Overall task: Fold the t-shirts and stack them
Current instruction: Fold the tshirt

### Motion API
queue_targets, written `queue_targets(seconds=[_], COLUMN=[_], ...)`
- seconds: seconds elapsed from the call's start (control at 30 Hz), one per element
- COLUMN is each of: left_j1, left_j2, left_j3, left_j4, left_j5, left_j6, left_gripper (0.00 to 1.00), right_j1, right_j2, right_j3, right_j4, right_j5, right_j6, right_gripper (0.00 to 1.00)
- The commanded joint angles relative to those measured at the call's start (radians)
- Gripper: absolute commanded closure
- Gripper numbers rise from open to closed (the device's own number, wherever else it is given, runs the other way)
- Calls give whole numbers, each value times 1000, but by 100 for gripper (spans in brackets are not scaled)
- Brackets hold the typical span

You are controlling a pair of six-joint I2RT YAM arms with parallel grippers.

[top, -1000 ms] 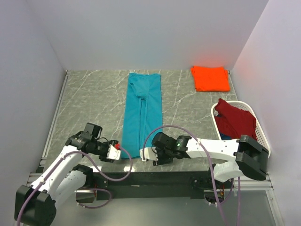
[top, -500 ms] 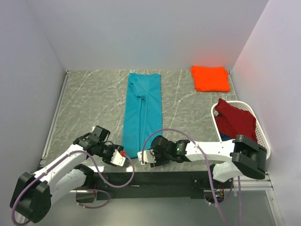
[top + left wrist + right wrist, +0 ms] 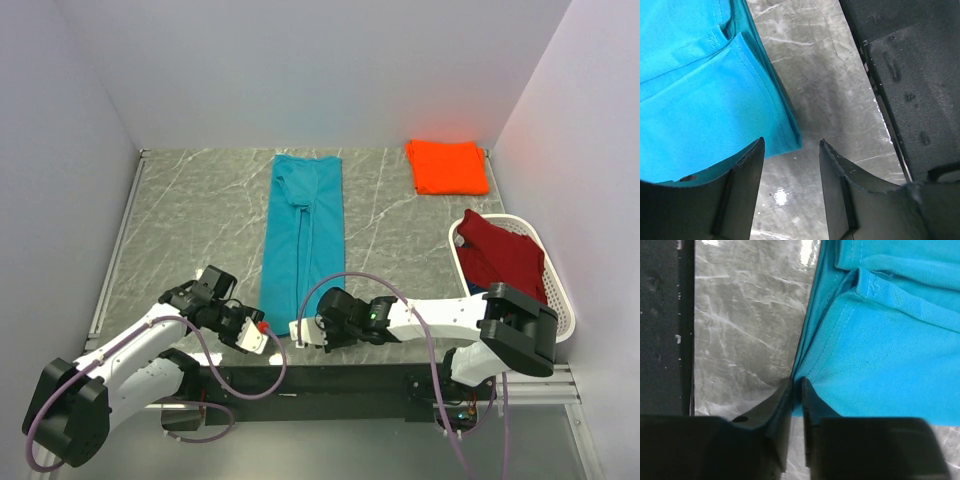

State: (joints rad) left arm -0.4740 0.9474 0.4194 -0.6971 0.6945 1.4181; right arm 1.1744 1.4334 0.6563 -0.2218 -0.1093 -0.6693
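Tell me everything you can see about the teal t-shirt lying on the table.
The teal t-shirt is soft cloth, folded lengthwise into a long narrow strip with a sleeve folded in at the far end. It lies flat on the grey marbled table, running from the far side toward the arms. Stitched hems and stacked layers show at its near end. The right hand looks closed on one near corner; the left hand is open, its fingers straddling the other corner without gripping.

overhead from behind, wrist views close, sharing teal shirt (image 3: 303,235) hem
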Motion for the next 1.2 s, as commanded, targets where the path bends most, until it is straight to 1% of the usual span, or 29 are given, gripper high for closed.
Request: queue_targets(seconds=[0.0, 0.07, 0.1, 0.23, 0.4, 0.53, 0.67, 1.03, 1.17], left_j1=[-5, -6, -6, -6, -12, -49, -92, -193, -232], left_j2=[8, 14, 17, 31, 45, 51, 47, 116, 140], left_j3=[35, 36, 36, 50, 44, 47, 47, 82, 94], left_j4=[-13, -9, -5, 1, 27, 47, 73, 120, 133], left_j5=[8, 10, 13, 19, 31, 40, 1, -113, -161], left_j6=[65, 71, 73, 77, 71, 30, -24, -151, -197], left_gripper=[47, 47, 47, 47, 50, 56, 57, 53, 53], right_j1=[-21, -50, -64, -119, -134, -134, -134, -137, -145], right_j2=[33, 48, 65, 84, 50, 6, -25, -41, -39], right_j3=[19, 45, 54, 88, 89, 92, 101, 89, 91], right_j4=[-43, -71, -83, -122, -122, -132, -149, -152, -159], right_j5=[-10, -33, -44, -85, -108, -138, -159, -174, -184], right_j6=[23, 45, 51, 80, 99, 108, 109, 99, 103], right_gripper=[83, 87, 92, 100, 100, 100, 100, 100, 100])
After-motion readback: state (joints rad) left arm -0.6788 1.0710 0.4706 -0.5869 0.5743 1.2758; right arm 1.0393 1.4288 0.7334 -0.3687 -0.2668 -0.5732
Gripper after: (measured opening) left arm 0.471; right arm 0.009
